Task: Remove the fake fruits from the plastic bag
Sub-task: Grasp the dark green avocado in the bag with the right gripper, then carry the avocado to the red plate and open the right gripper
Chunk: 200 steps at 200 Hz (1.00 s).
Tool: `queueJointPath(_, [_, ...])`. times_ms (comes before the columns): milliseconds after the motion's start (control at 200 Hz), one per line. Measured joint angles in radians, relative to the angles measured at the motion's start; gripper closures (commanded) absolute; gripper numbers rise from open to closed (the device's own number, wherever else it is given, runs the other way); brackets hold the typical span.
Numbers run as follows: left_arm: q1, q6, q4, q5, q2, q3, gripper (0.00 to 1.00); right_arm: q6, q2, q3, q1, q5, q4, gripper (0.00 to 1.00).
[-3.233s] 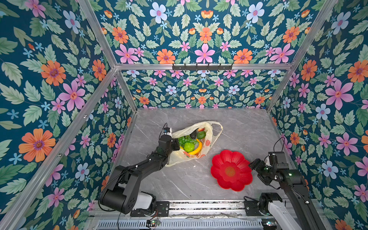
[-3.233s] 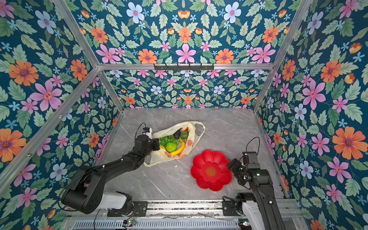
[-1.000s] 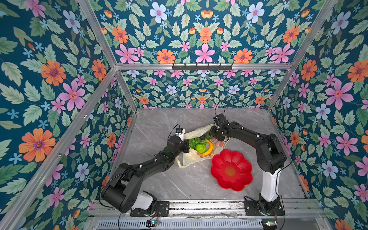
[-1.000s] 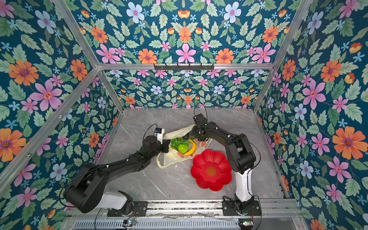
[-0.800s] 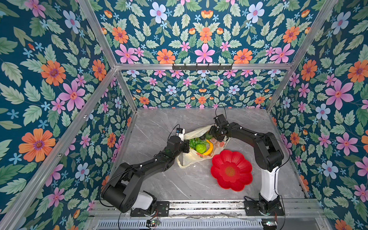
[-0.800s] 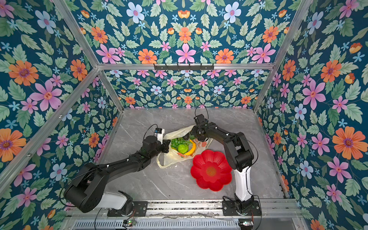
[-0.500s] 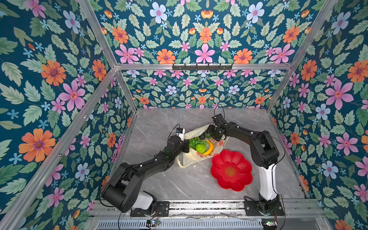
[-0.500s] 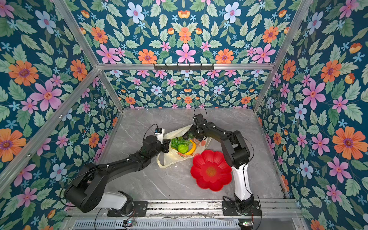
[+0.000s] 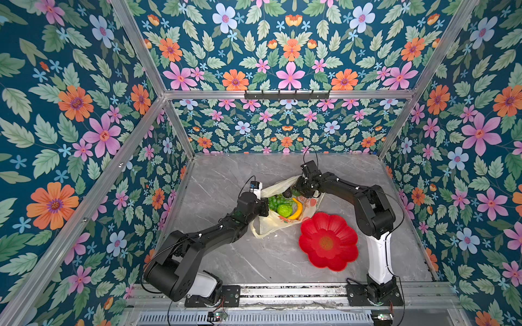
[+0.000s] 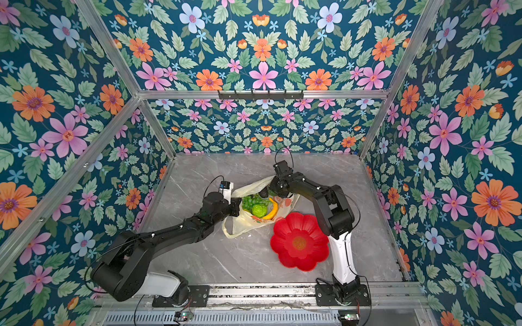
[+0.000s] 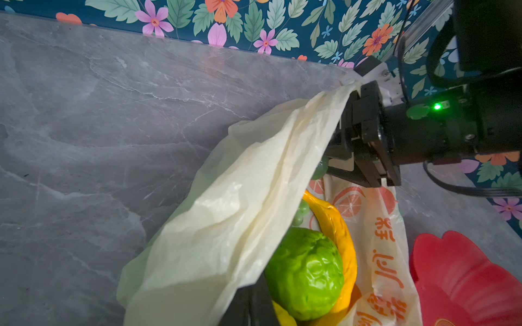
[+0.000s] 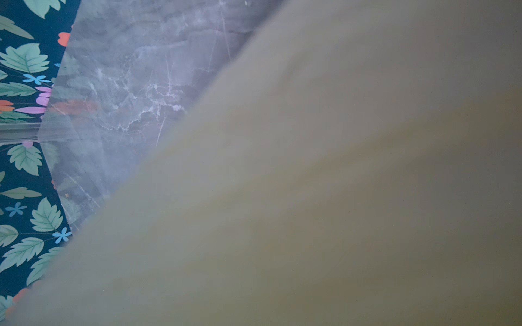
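The plastic bag (image 9: 278, 223) (image 10: 248, 223) lies mid-table with its mouth open. Inside I see the fake fruits: green grapes (image 9: 273, 201), a bumpy green fruit (image 9: 284, 210) (image 11: 306, 271), a yellow banana (image 9: 298, 209) (image 11: 337, 225) and a dark avocado (image 9: 287, 193) (image 10: 264, 192). My left gripper (image 9: 264, 207) (image 10: 237, 208) (image 11: 254, 306) is shut on the bag's near-left rim and holds it up. My right gripper (image 9: 298, 189) (image 10: 273, 192) (image 11: 336, 152) reaches into the mouth from the far side, beside the avocado. Bag film (image 12: 310, 197) hides its fingertips in the right wrist view.
A red flower-shaped plate (image 9: 327, 244) (image 10: 299, 244) (image 11: 466, 282) sits on the grey marble table (image 9: 226, 175), just in front and to the right of the bag. Floral walls close in three sides.
My right arm has swung from the front right to the bag and has edged deeper into its mouth over the last second. The left gripper keeps its hold on the rim.
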Motion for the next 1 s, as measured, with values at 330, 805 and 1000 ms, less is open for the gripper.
queueJointPath(330, [0.0,0.003,-0.006,-0.016,0.0,0.0,1.0,-0.058,-0.145,-0.126,0.039,-0.04,0.018,0.53])
queueJointPath(805, [-0.001,0.008,-0.006,-0.031,0.012,0.006,1.0,-0.196,-0.587,-0.473,0.167,0.04,-0.02,0.53])
queueJointPath(1000, [-0.001,0.015,-0.006,-0.035,0.012,0.006,1.0,-0.195,-0.781,-0.646,0.175,0.106,-0.099,0.53])
